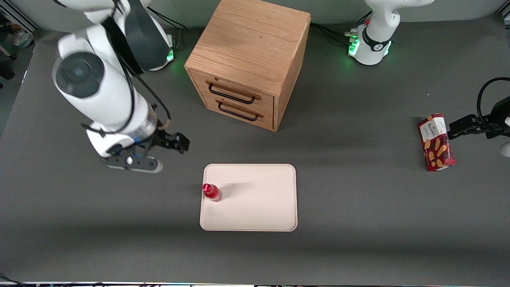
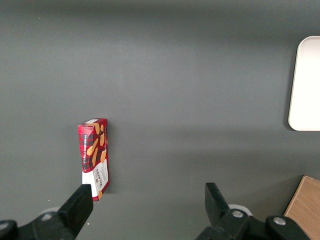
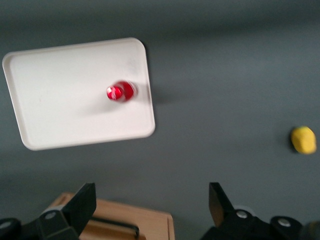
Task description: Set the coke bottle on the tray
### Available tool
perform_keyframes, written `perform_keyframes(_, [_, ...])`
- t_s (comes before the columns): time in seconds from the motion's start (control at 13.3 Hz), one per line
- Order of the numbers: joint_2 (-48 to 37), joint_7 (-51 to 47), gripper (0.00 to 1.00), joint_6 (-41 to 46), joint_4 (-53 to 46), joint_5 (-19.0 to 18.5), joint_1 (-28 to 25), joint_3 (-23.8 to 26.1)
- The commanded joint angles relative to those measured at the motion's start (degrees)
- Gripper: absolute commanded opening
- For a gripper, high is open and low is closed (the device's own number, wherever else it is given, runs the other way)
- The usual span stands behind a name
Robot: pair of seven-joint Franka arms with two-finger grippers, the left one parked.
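The coke bottle (image 1: 211,192), small and all red with a red cap, stands upright on the cream-pink tray (image 1: 255,199), close to the tray's edge toward the working arm's end. My right gripper (image 1: 169,155) hangs open above the table, off the tray toward the working arm's end and slightly farther from the front camera than the bottle. Nothing is between its fingers. The right wrist view looks down on the bottle (image 3: 120,92) from above, on the tray (image 3: 65,100), well apart from the gripper (image 3: 152,200).
A wooden two-drawer cabinet (image 1: 247,59) stands farther from the front camera than the tray. A red wafer box (image 1: 436,142) lies toward the parked arm's end. A small yellow object (image 3: 303,139) lies on the table off the tray.
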State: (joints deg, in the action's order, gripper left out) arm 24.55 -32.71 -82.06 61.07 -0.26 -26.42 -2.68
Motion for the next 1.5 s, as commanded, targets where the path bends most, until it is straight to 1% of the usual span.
perform_keyframes(0.0, [-5.11, 0.01, 1.0, 6.63, 1.5, 0.09, 0.84, -0.04])
perform_keyframes(0.08, [-6.35, 1.92, 1.0, 8.04, 1.85, 0.17, 3.02, 0.31])
perform_keyframes(0.23, [-7.84, 10.6, 1.0, 9.55, 2.64, 0.88, 9.07, 0.49])
perform_keyframes(0.3, [-9.68, 14.47, 1.0, 8.85, 5.43, 1.14, 12.76, 0.57])
perform_keyframes(0.38, [-12.05, 18.17, 1.0, 7.72, 8.94, 1.4, 15.32, 0.75])
perform_keyframes(0.6, [-20.57, 25.65, 1.0, 2.02, 21.68, 1.49, 21.48, 0.84])
perform_keyframes(0.75, [-24.97, 30.4, 1.0, -1.51, 28.02, 1.41, 23.86, 0.84])
perform_keyframes(0.9, [-26.48, 33.21, 1.0, -3.19, 30.85, 1.49, 25.45, 0.4])
perform_keyframes(1.2, [-26.4, 37.79, 1.0, -7.4, 32.26, 1.49, 25.36, -2.76])
perform_keyframes(1.43, [-26.66, 37.89, 1.0, -12.59, 33.76, 1.32, 24.75, -3.12])
